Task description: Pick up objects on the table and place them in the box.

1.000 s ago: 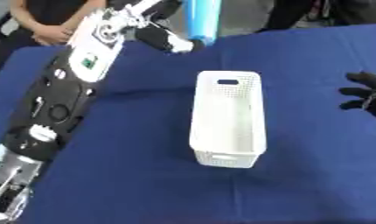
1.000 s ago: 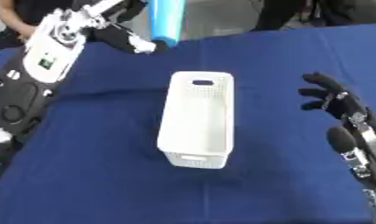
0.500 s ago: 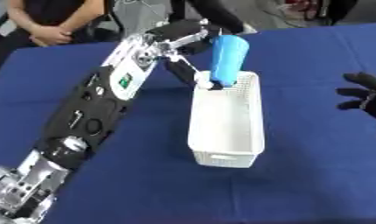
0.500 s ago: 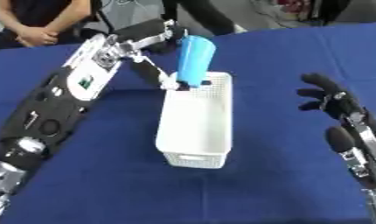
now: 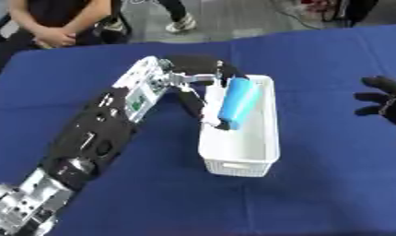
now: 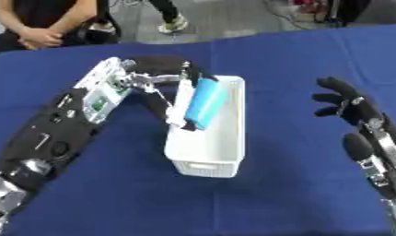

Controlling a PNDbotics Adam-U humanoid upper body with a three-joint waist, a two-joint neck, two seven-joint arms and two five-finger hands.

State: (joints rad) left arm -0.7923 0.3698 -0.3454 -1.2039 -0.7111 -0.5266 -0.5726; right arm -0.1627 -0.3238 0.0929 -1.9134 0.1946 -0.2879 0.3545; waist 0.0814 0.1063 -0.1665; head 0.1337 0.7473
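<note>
Hiding left hand point(image 5: 203, 73) fingers: blue cylinder point(image 5: 236, 102)

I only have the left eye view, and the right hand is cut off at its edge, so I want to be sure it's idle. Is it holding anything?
Observer: No. The right eye view shows the whole right hand, fingers spread, holding nothing.
Operator: Is it near the box?
Observer: It is apart from the box; bare blue cloth lies between them.
Operator: And its arm?
Observer: The forearm runs down to the lower right corner, also away from the box.
</note>
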